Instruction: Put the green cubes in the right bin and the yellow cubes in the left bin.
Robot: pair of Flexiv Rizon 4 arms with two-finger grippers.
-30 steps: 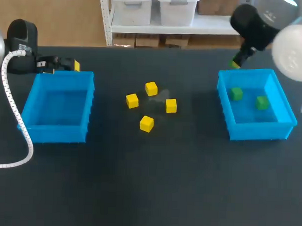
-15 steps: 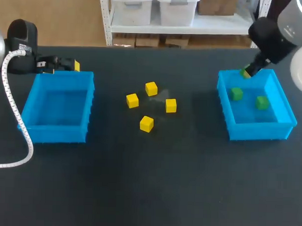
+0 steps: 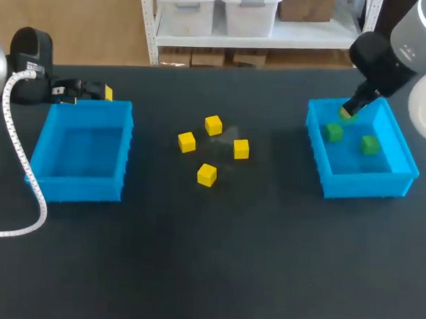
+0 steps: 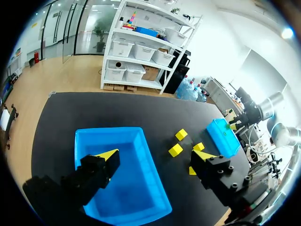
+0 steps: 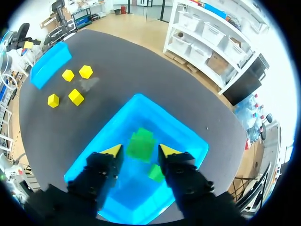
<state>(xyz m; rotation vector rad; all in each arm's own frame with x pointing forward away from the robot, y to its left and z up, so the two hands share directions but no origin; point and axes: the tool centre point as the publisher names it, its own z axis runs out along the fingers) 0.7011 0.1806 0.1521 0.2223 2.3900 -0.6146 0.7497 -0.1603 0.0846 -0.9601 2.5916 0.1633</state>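
Several yellow cubes (image 3: 207,175) (image 4: 175,150) (image 5: 75,96) lie scattered mid-table between two blue bins. The right bin (image 3: 359,185) (image 5: 190,141) holds two green cubes (image 3: 333,132) (image 3: 369,144). My right gripper (image 3: 349,112) (image 5: 141,151) hangs over that bin's far left part. A third green cube (image 5: 140,143) sits between its yellow fingertips with a thin gap at each side, so the gripper is open. My left gripper (image 3: 96,92) (image 4: 154,156) stands wide open and empty behind the far edge of the empty left bin (image 3: 79,186) (image 4: 122,188).
A white coiled cable (image 3: 23,174) loops from my left arm down along the left bin's outer side. Bare dark tabletop (image 3: 209,271) fills the front half and the strips between the cubes and each bin.
My right gripper carried the green cube from behind the right bin's far corner to over the bin and lowered a little. Its fingers have spread apart. The left arm has not moved.
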